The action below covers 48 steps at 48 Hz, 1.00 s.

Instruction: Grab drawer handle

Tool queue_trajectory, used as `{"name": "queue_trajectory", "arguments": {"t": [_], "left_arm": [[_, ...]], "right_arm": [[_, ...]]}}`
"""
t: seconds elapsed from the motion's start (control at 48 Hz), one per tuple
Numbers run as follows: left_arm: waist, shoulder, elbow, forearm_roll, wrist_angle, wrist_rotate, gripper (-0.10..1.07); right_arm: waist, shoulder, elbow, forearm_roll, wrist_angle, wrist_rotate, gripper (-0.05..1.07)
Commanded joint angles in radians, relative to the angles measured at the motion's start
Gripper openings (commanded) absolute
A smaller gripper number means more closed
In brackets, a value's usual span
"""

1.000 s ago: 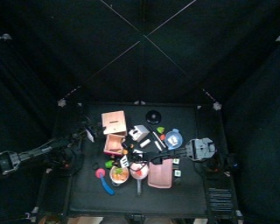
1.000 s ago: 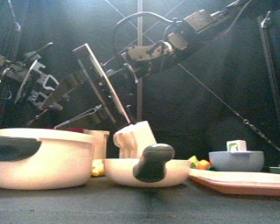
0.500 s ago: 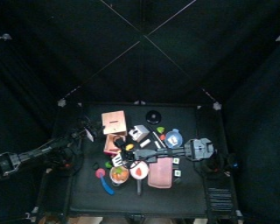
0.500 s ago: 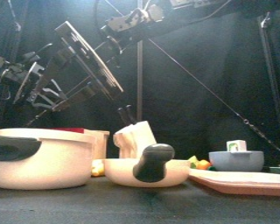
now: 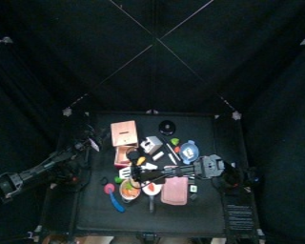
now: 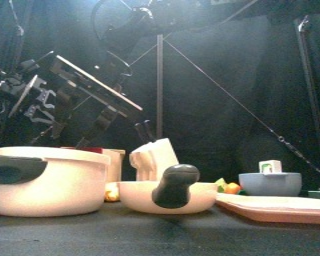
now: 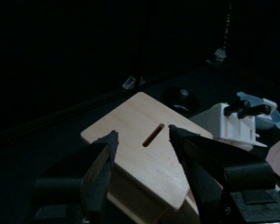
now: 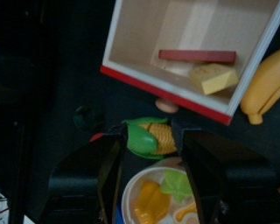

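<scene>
Reaching across the clutter, the right gripper [image 8: 149,166] spreads its 2 jaws wide over the corn beside the pot.

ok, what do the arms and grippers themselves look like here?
Both arms are black, jointed links with cables along them. The left gripper has two narrow black jaws with stepped edges; the right gripper has two similar dark jaws. No markings visible.

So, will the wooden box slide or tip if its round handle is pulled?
The wooden box looks rigid and flat-sided, so it should not flex. Nothing visibly fastens it, so it may slide. Its round handle looks small, probably awkward to pinch.
</scene>
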State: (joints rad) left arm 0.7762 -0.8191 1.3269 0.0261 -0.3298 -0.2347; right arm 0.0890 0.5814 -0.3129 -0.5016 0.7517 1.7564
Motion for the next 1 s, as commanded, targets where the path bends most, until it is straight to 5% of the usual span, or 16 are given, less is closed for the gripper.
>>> {"name": "queue_trajectory", "arguments": {"t": [0.0,0.979], "left_arm": [[0.005,0.003,-0.021,0.003,-0.005,0.0,0.87],[0.003,0.002,-0.011,0.003,-0.002,0.0,0.87]], "right_arm": [[-0.002,-0.018,-0.018,0.014,-0.005,0.008,0.82],[-0.026,0.084,-0.132,-0.083,0.103,0.095,0.81]]}}
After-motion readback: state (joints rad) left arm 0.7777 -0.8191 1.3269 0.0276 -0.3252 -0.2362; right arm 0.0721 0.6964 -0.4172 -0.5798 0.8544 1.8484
